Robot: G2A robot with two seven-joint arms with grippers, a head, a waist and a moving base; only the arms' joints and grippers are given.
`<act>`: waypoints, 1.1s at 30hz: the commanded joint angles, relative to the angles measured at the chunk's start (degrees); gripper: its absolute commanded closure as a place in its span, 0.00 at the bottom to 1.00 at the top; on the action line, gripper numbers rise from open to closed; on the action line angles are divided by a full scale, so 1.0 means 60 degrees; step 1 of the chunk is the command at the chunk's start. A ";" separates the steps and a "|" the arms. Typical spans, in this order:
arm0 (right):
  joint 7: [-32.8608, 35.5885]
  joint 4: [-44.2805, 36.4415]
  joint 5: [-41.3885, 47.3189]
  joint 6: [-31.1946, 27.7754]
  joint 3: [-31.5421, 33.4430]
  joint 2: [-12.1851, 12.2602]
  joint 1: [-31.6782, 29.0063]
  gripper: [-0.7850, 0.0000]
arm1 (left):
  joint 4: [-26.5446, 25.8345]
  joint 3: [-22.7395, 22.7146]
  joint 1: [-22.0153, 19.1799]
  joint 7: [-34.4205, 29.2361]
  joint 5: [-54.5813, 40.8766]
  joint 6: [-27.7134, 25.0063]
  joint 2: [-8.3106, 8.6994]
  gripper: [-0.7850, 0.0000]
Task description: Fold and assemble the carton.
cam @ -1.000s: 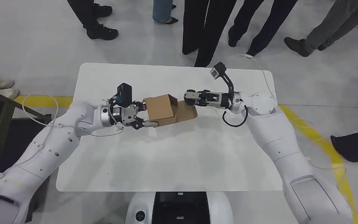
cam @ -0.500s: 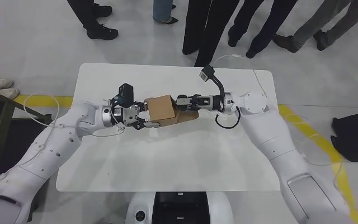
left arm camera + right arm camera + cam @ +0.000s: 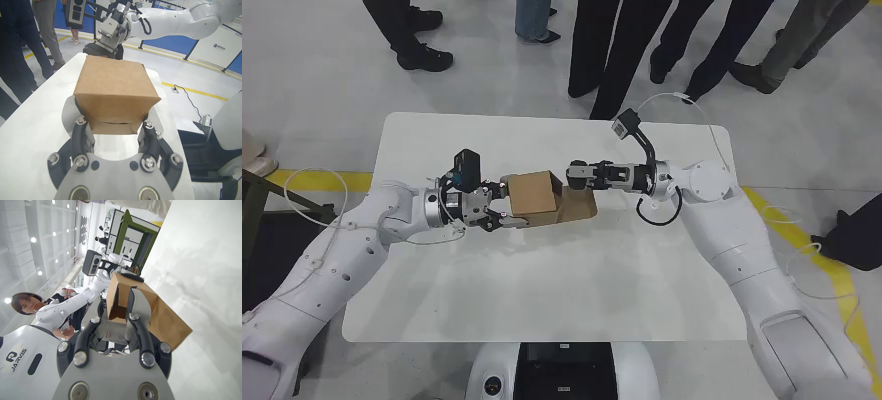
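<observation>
The brown cardboard carton [image 3: 534, 193] is held well above the white bench [image 3: 542, 290], between the two pincers. One end of it sits between the fingers of the left pincer [image 3: 111, 113]. These fingers are pressed on its two sides, so the carton is pinched there. On that end, a small flap is seen tucked under the carton, close to the palm of the left pincer.

The other end of the carton is open and faces the right pincer [image 3: 115, 300]. The fingers of the right pincer are spread apart. One finger [image 3: 136, 302] is set right at the open mouth, at the edge of a side wall. It cannot be told if anything is pinched by it. A wide loose flap [image 3: 577, 205] sticks out in the air from that end, just below the right pincer.

The body of the carton looks to be shaped already. The step in hand is judged to be the closing of the open end. For the next move, the carton should be kept firm by the left pincer. The loose flap then needs to be lifted and pushed in by the right pincer. Care is needed so the walls are not crushed.
</observation>
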 commanded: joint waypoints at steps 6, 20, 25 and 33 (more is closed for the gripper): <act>-0.0234 0.0343 -0.0655 0.0603 0.1022 0.0420 -0.0424 0.66 | -0.0116 -0.0141 0.0165 0.0300 0.0046 0.0000 0.0040 0.31; 0.0606 0.1233 -0.0164 0.1134 0.0308 0.0249 -0.0446 0.71 | -0.0291 -0.0716 0.0619 0.1474 0.0598 0.0000 0.0176 0.44; 0.0852 0.1273 0.0302 0.0923 -0.0081 0.0059 -0.0279 0.71 | -0.0134 -0.0688 0.0585 0.1215 0.0770 0.0007 0.0111 0.51; 0.0842 0.1343 0.0115 0.0781 -0.0329 -0.0038 0.0098 0.72 | 0.0003 -0.0585 0.0474 0.0568 0.0669 0.0210 -0.0072 0.53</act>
